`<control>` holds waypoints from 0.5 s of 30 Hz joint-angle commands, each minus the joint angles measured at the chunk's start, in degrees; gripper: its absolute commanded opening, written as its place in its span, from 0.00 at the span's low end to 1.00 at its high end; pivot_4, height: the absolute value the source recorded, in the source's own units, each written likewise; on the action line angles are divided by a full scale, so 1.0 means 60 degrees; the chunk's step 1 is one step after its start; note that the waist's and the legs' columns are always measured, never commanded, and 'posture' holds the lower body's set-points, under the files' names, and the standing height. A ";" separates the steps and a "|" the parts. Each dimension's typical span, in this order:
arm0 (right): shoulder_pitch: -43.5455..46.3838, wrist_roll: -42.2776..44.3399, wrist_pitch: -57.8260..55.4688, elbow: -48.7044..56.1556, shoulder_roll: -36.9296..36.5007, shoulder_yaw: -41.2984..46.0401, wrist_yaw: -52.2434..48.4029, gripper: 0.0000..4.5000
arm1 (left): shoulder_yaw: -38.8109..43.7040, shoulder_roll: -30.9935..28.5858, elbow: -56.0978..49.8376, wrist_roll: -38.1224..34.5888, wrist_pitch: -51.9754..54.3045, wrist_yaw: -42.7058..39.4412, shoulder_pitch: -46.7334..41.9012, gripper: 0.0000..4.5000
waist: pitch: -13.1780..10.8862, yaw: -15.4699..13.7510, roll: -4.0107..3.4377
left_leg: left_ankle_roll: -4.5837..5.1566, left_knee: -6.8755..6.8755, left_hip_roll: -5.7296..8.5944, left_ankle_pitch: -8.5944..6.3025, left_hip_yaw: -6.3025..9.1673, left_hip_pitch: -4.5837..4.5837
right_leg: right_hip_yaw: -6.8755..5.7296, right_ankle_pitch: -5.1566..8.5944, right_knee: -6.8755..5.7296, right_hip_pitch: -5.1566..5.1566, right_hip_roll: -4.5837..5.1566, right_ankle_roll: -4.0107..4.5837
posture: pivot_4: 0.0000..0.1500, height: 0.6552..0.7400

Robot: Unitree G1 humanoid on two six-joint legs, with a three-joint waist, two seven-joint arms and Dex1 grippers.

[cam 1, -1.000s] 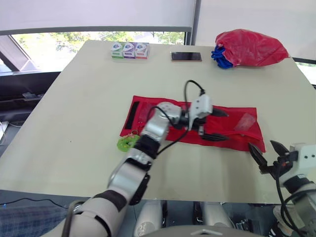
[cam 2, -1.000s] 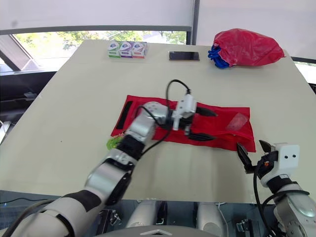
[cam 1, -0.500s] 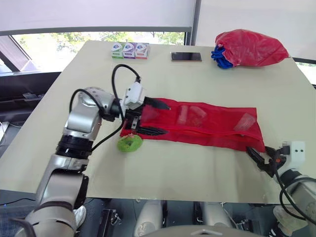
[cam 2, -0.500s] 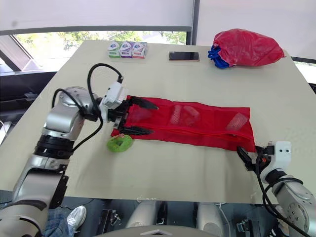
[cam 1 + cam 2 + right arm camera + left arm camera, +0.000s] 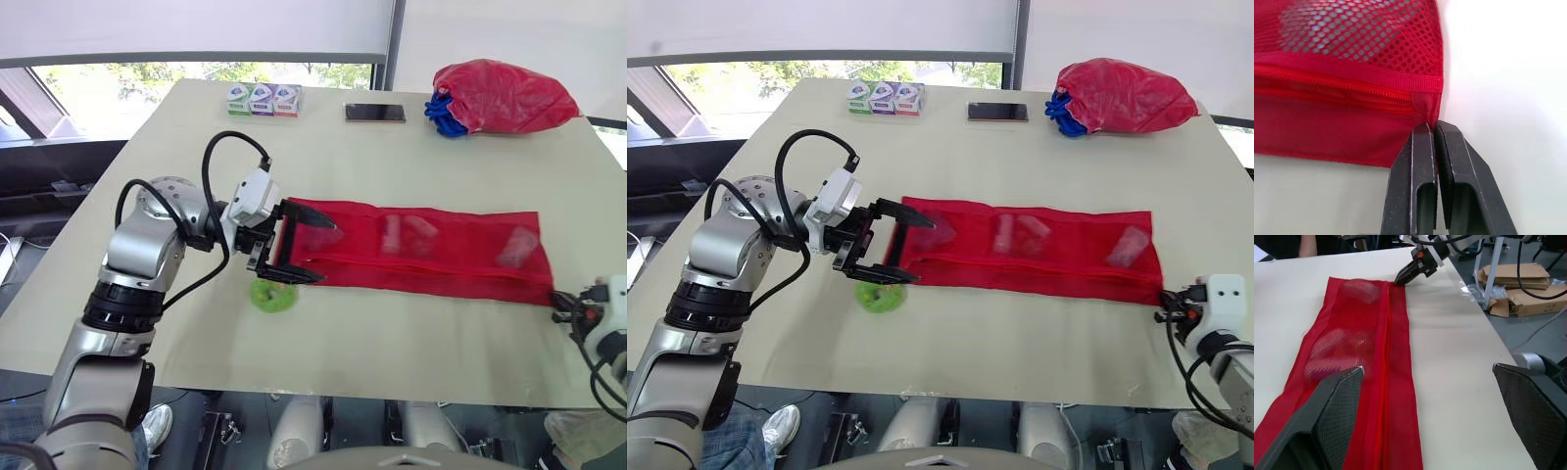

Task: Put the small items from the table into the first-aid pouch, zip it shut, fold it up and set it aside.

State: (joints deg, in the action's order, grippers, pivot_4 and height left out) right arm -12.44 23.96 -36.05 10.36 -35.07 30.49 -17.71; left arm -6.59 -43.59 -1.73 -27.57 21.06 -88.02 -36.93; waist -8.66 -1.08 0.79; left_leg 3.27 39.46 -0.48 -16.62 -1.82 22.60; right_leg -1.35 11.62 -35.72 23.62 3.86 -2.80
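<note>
— Where does the pouch (image 5: 421,257) lie?

— Flat on the worktop (image 5: 176,147), with its long axis running from the robot's left to its right, between the two arms. Each end has a pincer at it.

— And how do they stand?

— The left pincer (image 5: 328,254) is spread wide, one finger over the far edge of the pouch's left end and the other along its near edge. The right pincer (image 5: 1434,128) is pinched tight on the right-hand corner, just where the zip line ends.

— Is anything beside the pouch?

— One green item (image 5: 273,295) sits on the bare worktop, just beside the pouch's near left corner and right under the left pincer's lower finger. It is well apart from the right arm, but it is the pouch's own charm, so there is nothing to fetch. I judge the next move is the right pincer pulling the pouch to the right (I cannot tell from here whether the zip is shut along its whole length).

— Counts?

— One pouch and one green ring tied to it. Three pale shapes (image 5: 392,230) show through the mesh, as best I can make out. At the far edge there are three small boxes (image 5: 262,99), one phone (image 5: 374,113) and one red bag (image 5: 500,96).
</note>
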 commanded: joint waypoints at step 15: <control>-0.2357 -0.0169 0.0591 0.1884 -0.0718 0.1566 -0.1959 0.89 | 0.0649 -0.0066 0.0001 0.0094 0.0596 0.1753 0.0569 1.00 | 0.0003 0.0047 -0.0006 | 0.0001 -0.0012 -0.0017 -0.0001 -0.0027 -0.0021 | 0.0121 0.0009 -0.0005 0.0002 -0.0072 -0.0015 | 1.00 1.00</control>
State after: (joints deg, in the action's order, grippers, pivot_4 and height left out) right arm -25.47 21.27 -32.45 17.78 -38.02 36.12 -27.09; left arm -4.74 -43.58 -1.52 -26.85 23.42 -79.30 -33.50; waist -8.65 -0.80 0.75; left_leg 3.28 39.38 -0.59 -16.62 -1.98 22.46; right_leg -0.62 11.68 -35.75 23.63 3.42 -2.90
